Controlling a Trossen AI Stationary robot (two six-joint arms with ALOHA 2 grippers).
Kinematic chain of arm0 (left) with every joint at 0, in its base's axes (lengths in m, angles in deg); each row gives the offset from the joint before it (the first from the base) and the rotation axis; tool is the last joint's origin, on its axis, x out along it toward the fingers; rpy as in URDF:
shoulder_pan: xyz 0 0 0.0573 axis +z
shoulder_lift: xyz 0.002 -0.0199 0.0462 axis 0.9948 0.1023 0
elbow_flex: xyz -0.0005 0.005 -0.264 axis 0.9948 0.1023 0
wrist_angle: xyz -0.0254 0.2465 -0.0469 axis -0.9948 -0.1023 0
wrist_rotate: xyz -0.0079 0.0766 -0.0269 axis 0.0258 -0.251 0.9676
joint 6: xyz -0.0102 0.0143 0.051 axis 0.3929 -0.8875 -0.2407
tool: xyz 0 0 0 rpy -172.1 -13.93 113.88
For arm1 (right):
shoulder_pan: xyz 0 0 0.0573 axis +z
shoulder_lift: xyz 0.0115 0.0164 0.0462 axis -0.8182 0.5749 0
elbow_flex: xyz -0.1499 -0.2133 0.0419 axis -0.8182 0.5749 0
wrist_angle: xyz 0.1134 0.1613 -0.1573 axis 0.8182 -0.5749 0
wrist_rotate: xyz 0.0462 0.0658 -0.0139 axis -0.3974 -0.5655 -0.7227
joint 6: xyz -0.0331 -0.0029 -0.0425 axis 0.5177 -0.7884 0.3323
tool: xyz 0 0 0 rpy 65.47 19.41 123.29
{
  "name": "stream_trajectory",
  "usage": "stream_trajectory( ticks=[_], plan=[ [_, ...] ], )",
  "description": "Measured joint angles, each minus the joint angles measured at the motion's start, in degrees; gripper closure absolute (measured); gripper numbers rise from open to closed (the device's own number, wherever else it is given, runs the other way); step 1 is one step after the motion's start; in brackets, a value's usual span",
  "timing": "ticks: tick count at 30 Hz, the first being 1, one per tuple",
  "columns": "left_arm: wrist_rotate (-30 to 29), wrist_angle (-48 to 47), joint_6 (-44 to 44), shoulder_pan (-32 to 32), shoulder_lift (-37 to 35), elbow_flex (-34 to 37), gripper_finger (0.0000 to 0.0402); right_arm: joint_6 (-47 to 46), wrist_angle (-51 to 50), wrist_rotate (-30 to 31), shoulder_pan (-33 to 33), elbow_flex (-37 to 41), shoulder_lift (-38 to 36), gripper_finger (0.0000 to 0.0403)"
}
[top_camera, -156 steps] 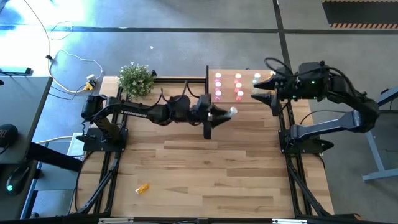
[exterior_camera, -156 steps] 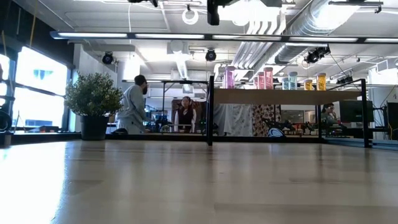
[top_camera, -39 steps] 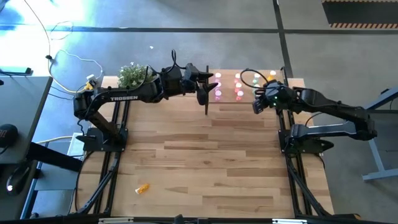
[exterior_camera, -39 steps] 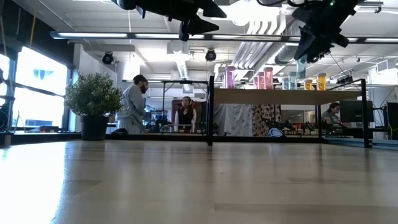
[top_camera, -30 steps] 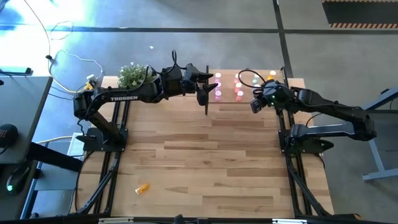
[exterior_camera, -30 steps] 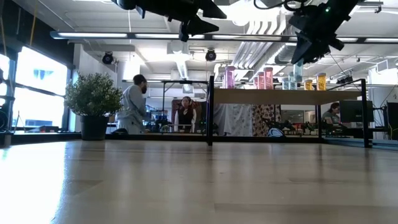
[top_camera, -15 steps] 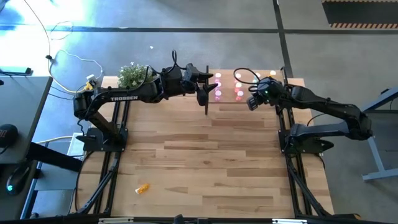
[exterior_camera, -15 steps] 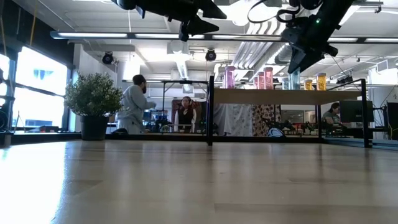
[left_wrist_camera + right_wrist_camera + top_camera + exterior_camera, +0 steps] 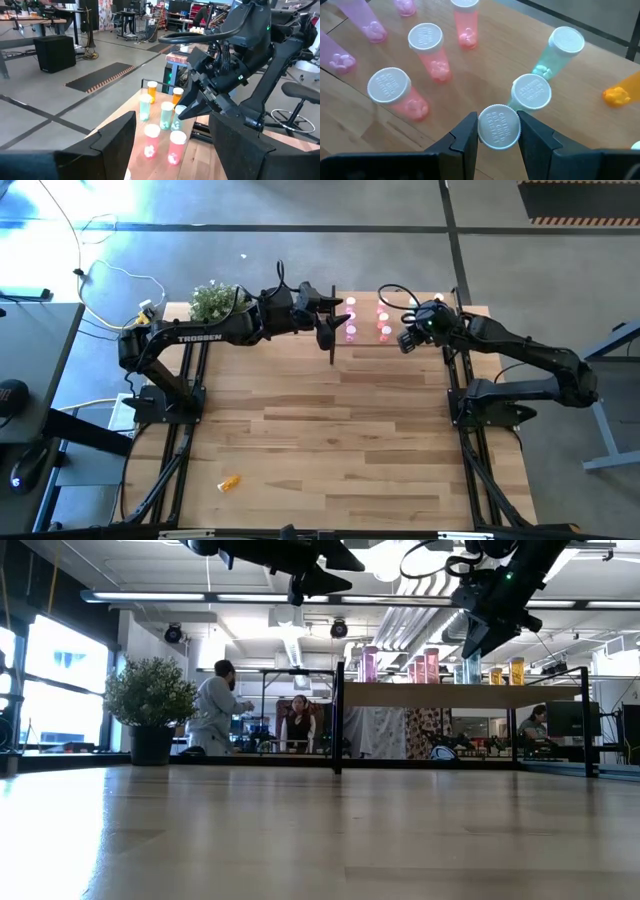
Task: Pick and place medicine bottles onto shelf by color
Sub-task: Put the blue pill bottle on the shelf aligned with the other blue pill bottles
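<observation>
right gripper [image 9: 499, 131] pinches a white-capped bottle [image 9: 499, 126], has moved over shelf [image 9: 400, 345] | left gripper [image 9: 328, 320] spread, waits | you place next

Bright workshop [image 9: 300, 690] — grey concrete floor [image 9: 300, 260]

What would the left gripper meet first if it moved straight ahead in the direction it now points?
Probably the right arm, above the bottles on the shelf; it is ahead of the open left gripper's fingers. Depth is hard to judge.
</observation>
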State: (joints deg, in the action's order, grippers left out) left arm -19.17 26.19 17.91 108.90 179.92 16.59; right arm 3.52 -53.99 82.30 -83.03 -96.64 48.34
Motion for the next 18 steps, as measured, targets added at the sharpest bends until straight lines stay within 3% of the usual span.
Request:
stream_trajectory(
  ticks=[9, 18],
  plan=[
    [0.0, 0.0, -0.31, 0.0, 0.0, 0.0, 0.0158, -5.76, -2.35, -1.48, 1.08, -0.02, -0.59, 0.0295],
    [0.0, 0.0, -0.24, 0.0, 0.0, 0.0, 0.0158, -8.65, -4.04, 2.32, 2.8, -0.08, -0.57, 0.0295]
  ],
)
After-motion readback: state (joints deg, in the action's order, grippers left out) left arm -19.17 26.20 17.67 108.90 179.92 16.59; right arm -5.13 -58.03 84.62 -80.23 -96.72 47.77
